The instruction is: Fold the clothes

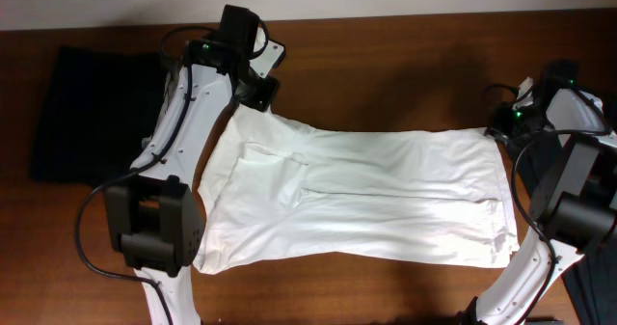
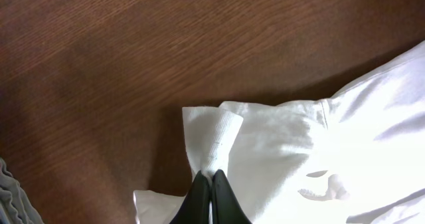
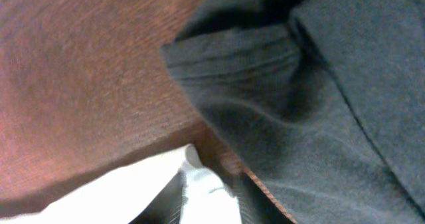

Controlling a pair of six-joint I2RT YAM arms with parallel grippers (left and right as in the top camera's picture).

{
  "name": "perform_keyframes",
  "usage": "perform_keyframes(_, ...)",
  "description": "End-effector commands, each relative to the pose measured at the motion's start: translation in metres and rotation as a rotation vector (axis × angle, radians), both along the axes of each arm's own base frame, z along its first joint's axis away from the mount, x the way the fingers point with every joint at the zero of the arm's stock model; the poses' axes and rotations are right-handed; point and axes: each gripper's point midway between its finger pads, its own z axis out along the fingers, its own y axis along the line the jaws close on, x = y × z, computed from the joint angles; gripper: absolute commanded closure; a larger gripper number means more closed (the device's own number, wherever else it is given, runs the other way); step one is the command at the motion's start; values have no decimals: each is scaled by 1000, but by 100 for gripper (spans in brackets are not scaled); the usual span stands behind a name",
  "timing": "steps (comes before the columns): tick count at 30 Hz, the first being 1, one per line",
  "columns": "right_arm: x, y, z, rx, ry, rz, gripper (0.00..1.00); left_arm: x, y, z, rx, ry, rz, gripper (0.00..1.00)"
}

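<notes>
While the left gripper (image 2: 211, 183) pinches one far corner of the white garment (image 1: 386, 190), the right gripper (image 3: 207, 201) sits at the other far corner.

The left jaws are pressed together with a small peak of white fabric caught between them. White fabric also lies between the right fingers (image 3: 174, 199), but this view is blurred and I cannot tell if they press it. The garment lies spread and wrinkled across the wooden table (image 1: 405, 65). A black cloth (image 1: 77, 113) rests at the left side, and a grey cloth (image 3: 319, 104) lies just beside the right gripper.
</notes>
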Motion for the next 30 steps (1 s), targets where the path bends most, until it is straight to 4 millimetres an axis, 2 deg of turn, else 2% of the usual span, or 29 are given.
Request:
perform_keyframes(1, -10, 8, -16, 32, 56, 2, 93, 2, -1, 21, -11, -44, 11, 100)
perform_keyframes(2, -14, 9, -16, 38, 72, 11, 96, 1, -1, 21, -11, -43, 11, 100)
perform_keyframes(6, -17, 6, -5, 28, 87, 8, 96, 1, -1, 21, -10, -42, 11, 100)
perform_keyframes(8, -8, 0, 19, 11, 49, 3, 96, 1, -1, 21, -9, -41, 11, 100)
perform_keyframes(10, -5, -8, 53, -7, 8, -12, 96, -3, 0, 20, -5, -26, 11, 100)
perform_keyframes(11, -8, -10, 68, -8, 5, -23, 96, -4, 1, 20, -4, -22, 11, 100)
perform_keyframes(14, -27, -10, 86, 10, 41, -42, 96, -10, 2, 29, -4, -24, 11, 100)
perform_keyframes(17, -39, -11, 94, 31, 59, -60, 96, -17, 4, 48, -11, -46, 11, 100)
perform_keyframes(19, -48, -10, 94, 47, 92, -69, 96, -25, 6, 52, -7, -30, 11, 100)
perform_keyframes(21, -64, -7, 94, 64, 161, -94, 96, -40, 10, 47, 10, 29, 12, 100)
perform_keyframes(23, -90, -10, 92, 30, 285, -157, 96, -55, 15, 42, 28, 92, 12, 100)
perform_keyframes(28, -125, -7, 96, 7, 443, -172, 96, -93, 27, 33, 82, 253, 13, 100)
perform_keyframes(30, -133, -7, 98, 1, 478, -168, 96, -104, 32, 32, 107, 298, 16, 100)
